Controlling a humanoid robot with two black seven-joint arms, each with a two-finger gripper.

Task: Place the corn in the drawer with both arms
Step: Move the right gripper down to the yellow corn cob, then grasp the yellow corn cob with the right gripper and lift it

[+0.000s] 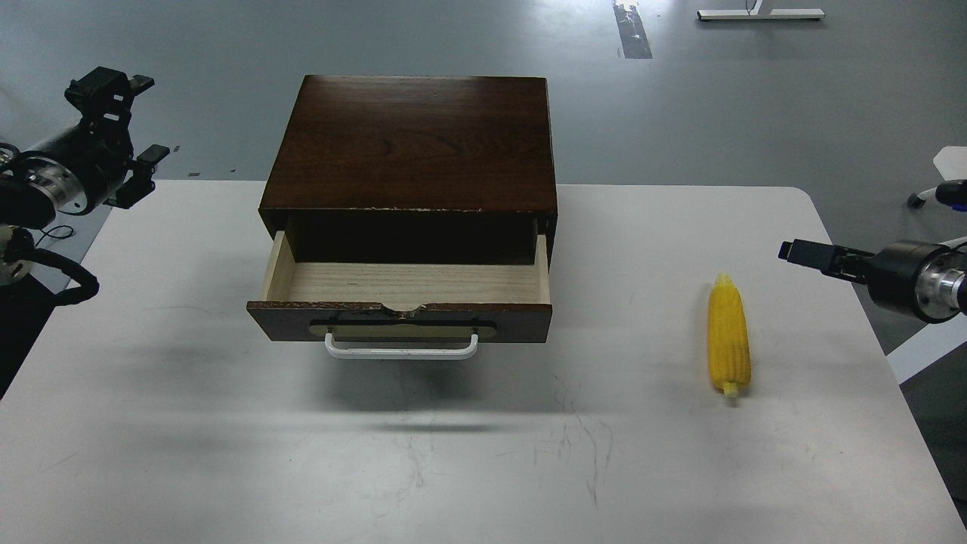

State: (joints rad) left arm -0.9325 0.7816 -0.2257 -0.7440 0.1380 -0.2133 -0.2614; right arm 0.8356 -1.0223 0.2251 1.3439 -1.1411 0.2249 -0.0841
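Note:
The yellow corn [729, 335] lies on the white table [483, 453] at the right, its pointed end away from me. The dark brown box [414, 143] stands at the table's back middle, and its drawer [406, 291] is pulled open, showing a bare pale wood floor. The drawer has a white bar handle [402, 349]. My left gripper [128, 125] is open at the far left, off the table's back left corner. My right gripper [804, 251] hovers at the right edge, a little right of and above the corn; it is seen edge-on, so its fingers cannot be told apart.
The table's right edge runs to the right of the corn. Grey floor lies beyond the table, with a white stand base [759, 13] far back. A white object [952, 162] shows at the right edge.

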